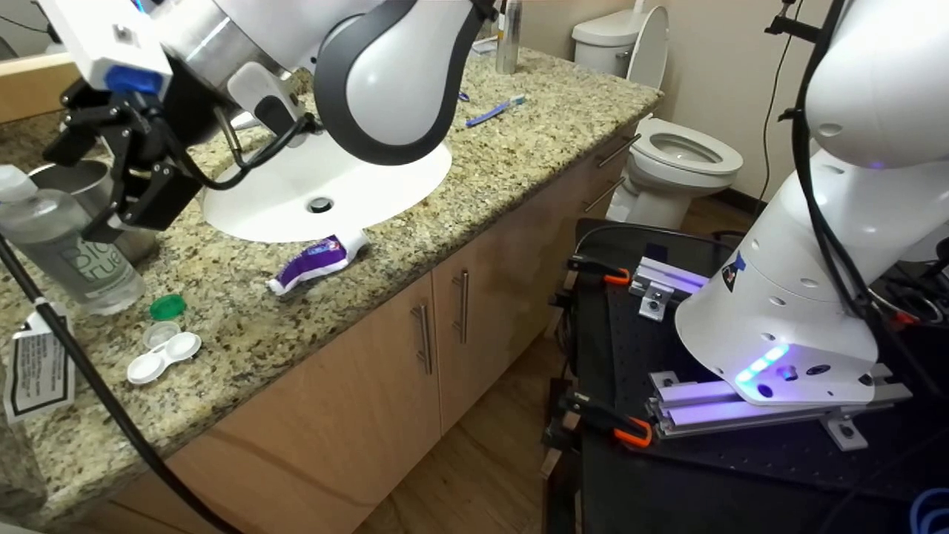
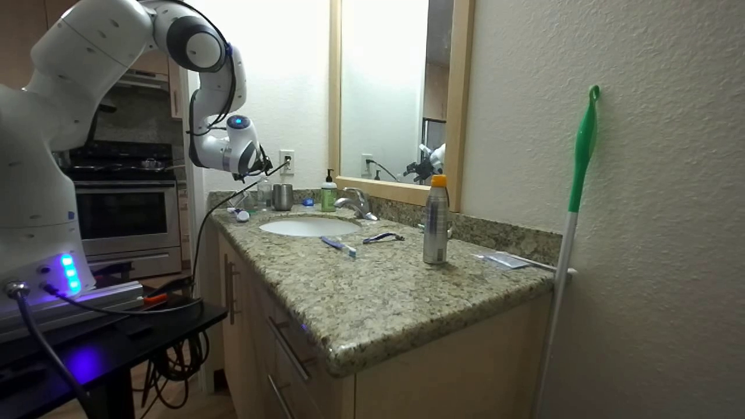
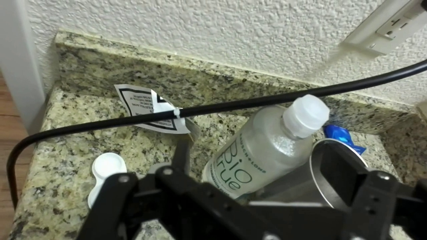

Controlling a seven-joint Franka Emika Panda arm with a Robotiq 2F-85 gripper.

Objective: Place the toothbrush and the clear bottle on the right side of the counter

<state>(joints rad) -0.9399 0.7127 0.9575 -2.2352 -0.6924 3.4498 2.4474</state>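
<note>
Spread tool (image 3: 256, 149) at the clear bottle (image 1: 63, 241); toothbrush (image 1: 494, 111) lies right of the sink (image 1: 385, 193)

The tool's fingers (image 3: 181, 156) stand wide apart, pinching nothing; in the wrist view the bottle shows between them. That spacing looks meant to let them pass around its body, though I cannot tell whether the tips are level with it. The bottle stands upright near the left end of the desk (image 2: 361, 291), as someone facing the mirror (image 2: 384, 93) would see it: long axis vertical, cap up, printed label turned toward the tool. Just beside it, on the mirror side, stands a metal cup (image 2: 283, 198), so one finger probably must slip between the two. A black cord (image 3: 217, 108) runs through the air just left of the bottle and could snag in a lift.

Beyond the sink, the toothbrush lies flat, long axis roughly along the desk, bristles pointing to the right end. It seems placed as the task asks; the bottle remains to be carried over.
</note>
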